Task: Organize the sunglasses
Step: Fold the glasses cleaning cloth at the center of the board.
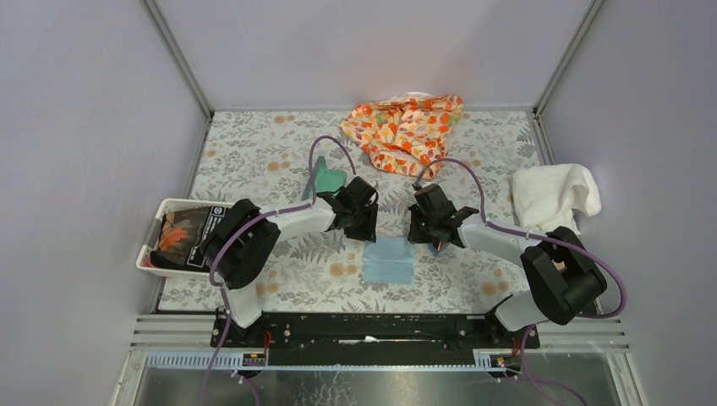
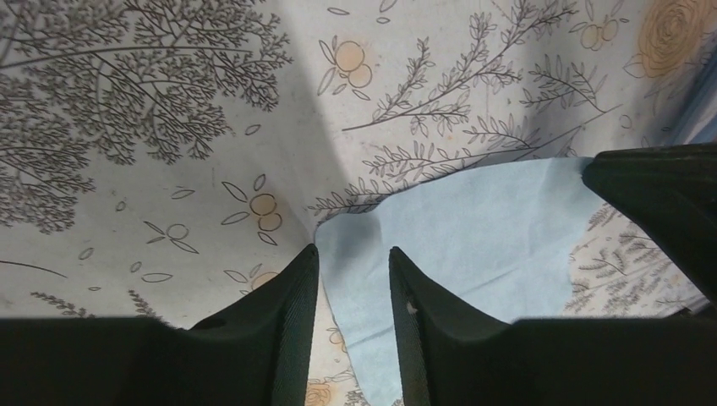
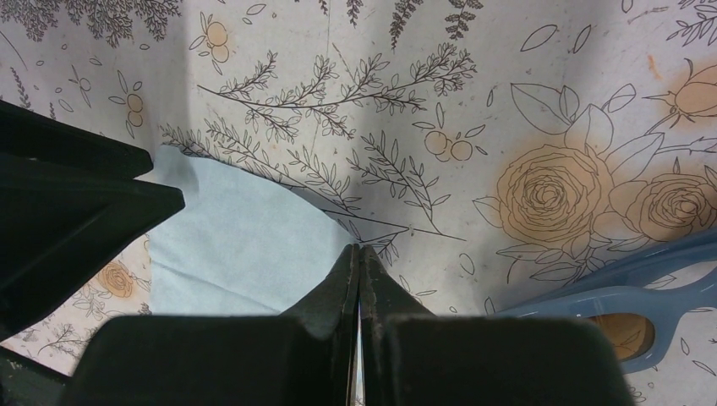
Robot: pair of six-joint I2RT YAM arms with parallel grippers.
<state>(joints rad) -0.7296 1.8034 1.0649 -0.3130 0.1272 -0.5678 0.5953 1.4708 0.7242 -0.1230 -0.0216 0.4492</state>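
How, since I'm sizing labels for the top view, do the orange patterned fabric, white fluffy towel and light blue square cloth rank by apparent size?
1. Orange patterned fabric, largest.
2. White fluffy towel, somewhat smaller.
3. Light blue square cloth, clearly smallest.

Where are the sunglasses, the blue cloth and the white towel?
Sunglasses point(image 3: 617, 298): right wrist view, top bar of the blue frame.
Blue cloth point(image 1: 389, 260): top view, its middle.
White towel point(image 1: 550, 196): top view, its middle.
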